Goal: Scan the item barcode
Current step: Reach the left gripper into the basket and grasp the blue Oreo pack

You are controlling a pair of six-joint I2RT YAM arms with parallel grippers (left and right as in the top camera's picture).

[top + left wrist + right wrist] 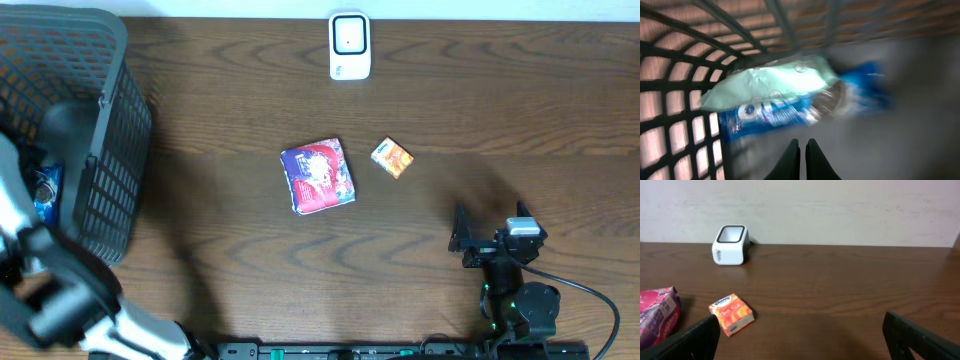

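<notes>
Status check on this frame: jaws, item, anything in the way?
Left jaws shut, empty, inside dark plastic mesh basket. Right jaws open, empty. Blue Oreo packet ungripped, pale green pouch overlapping it.

A dark brown table with a strong wavy wood grain fills the overhead view. Along its far edge stands a plain pale wall, faintly streaked. The light is soft and even, leaving only dim, blurred shadows on the wood.
</notes>
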